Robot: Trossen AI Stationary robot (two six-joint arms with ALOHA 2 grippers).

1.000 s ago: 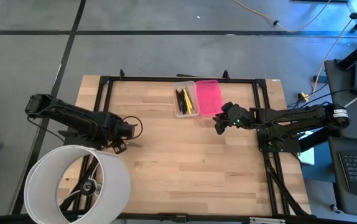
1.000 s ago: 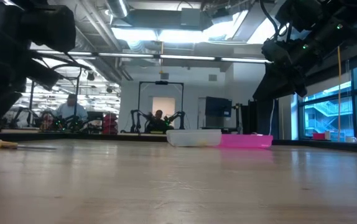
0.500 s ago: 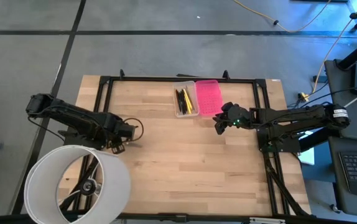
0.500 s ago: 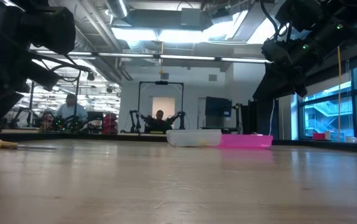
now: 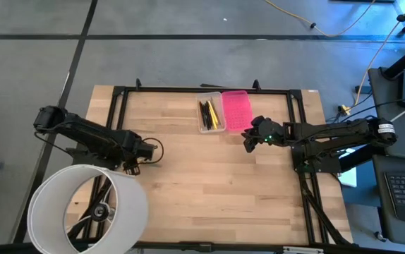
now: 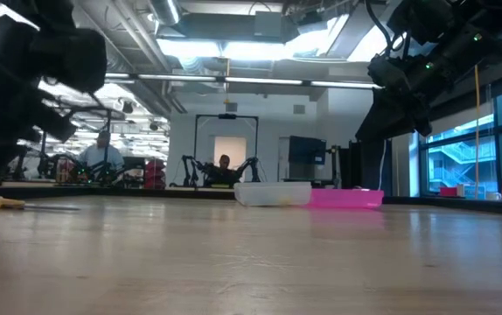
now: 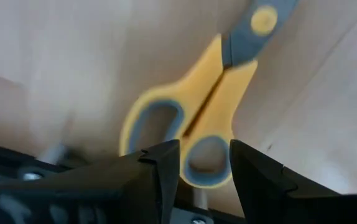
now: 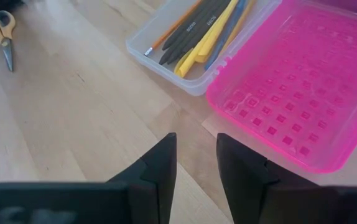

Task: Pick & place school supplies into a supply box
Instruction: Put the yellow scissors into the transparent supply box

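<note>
A pale wooden tabletop (image 5: 209, 183) inside a black frame is seen from above, with grey floor around it and a large white hoop (image 5: 89, 209) at its near left corner. The supply box (image 5: 210, 113) lies at the far edge, its clear tray already holding pens, a pencil and yellow markers, the pink lid (image 5: 236, 111) opened flat beside it. The scissors (image 7: 197, 134) lie flat on the tabletop directly under the left gripper (image 7: 204, 163), whose fingers are parted on either side of a handle loop, nothing yet held. The right gripper (image 5: 248, 143) is kept just beside the pink lid, fingers slightly apart and empty. The scissors are judged light and stiff (the plastic loops probably slippery), so a pinch across the handles near the pivot seems safest
</note>
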